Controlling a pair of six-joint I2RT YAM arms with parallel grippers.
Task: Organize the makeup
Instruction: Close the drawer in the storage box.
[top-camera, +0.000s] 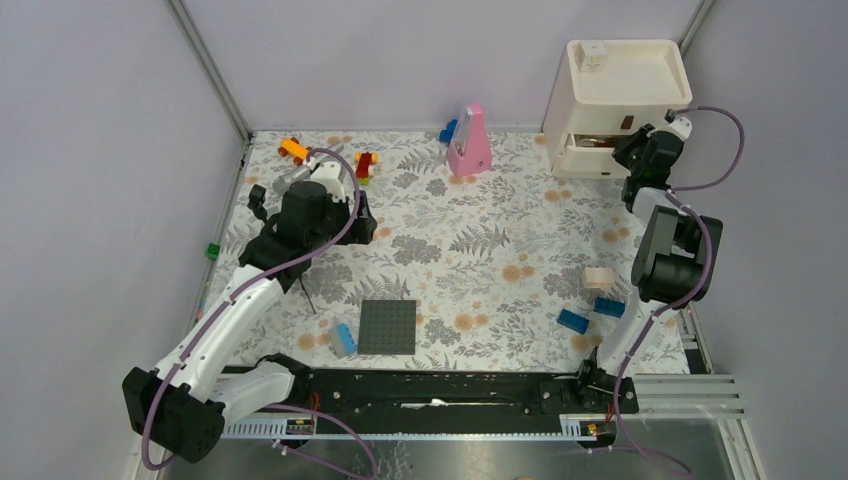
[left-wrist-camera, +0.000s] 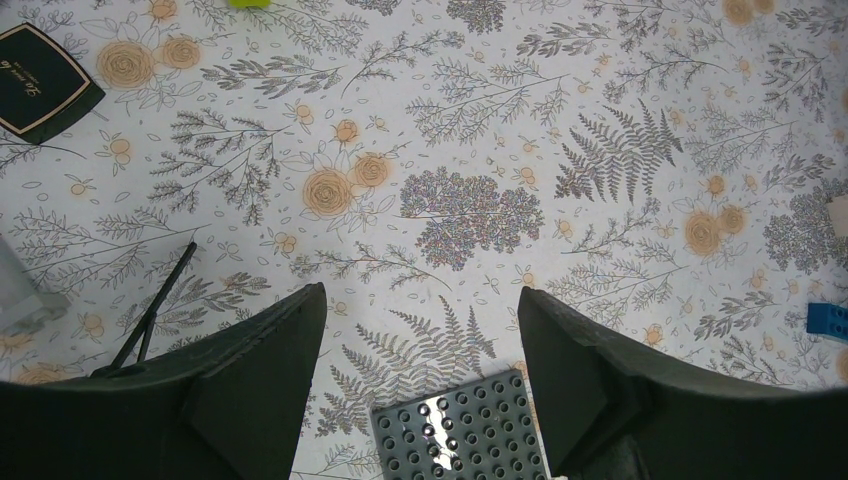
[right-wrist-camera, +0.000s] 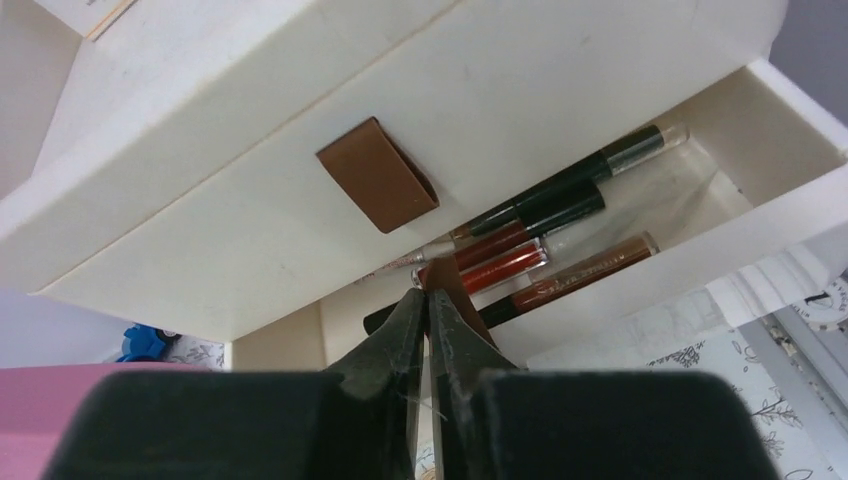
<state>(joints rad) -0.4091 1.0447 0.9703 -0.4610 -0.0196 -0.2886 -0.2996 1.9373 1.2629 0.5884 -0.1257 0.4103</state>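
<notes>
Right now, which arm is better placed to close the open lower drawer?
Right: its tool pinches the brown tab of the lower drawer. The left tool hangs open over the mat, far away.

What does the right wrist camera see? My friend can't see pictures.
The right gripper pinches a brown tab on an open cream drawer. Inside lie red and black makeup sticks. Above it is a shut drawer.

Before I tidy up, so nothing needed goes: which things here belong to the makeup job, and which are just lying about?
Job: lipsticks in drawer, its tab in the right gripper, black brush, black compact, beige sponge.
Lying about: toy bricks, grey studded plate.
</notes>
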